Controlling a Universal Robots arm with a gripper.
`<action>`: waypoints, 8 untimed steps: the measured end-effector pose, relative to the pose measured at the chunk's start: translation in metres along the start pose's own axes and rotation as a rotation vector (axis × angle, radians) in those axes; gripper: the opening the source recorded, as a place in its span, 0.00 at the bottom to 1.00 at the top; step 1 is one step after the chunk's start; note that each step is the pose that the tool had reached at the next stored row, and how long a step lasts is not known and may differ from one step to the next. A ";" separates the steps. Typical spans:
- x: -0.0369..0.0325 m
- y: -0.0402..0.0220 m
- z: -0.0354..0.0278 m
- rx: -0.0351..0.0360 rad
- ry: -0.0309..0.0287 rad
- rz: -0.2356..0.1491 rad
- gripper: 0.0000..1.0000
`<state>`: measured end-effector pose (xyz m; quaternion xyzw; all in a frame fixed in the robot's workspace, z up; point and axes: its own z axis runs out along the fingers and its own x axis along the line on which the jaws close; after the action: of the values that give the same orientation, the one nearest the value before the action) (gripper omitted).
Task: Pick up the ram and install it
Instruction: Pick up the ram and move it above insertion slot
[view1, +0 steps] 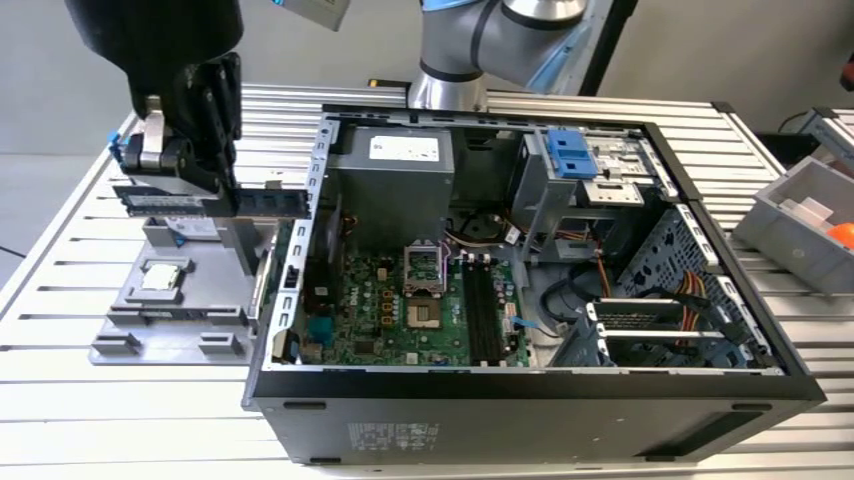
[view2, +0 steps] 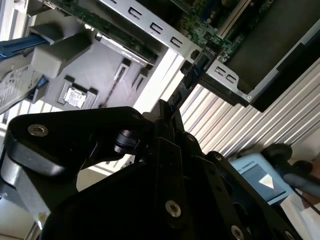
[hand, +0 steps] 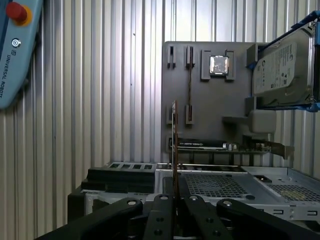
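Exterior view: fingers (view1: 207, 140) pinching the ram (view1: 254, 202) by its flat faces, stick in the air above the gray holder tray (view1: 160, 320), one end just beside the wall of the open computer case (view1: 534, 400). Risk, my guess: a knock on that wall or a tilted entry into the black slots (view1: 481, 310) could twist it loose or bend it. Ribbed metal worktop (view1: 54, 420) lies under the fingers, gray bin (view1: 801, 215) well away from them past the case.

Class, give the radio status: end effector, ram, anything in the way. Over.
End effector shut on ram. Ram above grey tray, outside computer case, not yet in a slot. Case wall stands between.
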<state>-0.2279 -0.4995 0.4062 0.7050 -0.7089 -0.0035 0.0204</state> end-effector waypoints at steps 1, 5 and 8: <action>0.0000 -0.0013 0.0000 0.0000 0.0000 0.000 0.00; 0.0000 -0.0065 -0.0002 0.0000 0.0000 0.000 0.00; 0.0000 -0.0104 -0.0004 0.0000 0.0001 0.000 0.00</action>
<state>-0.2175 -0.4995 0.4062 0.7051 -0.7088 -0.0035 0.0204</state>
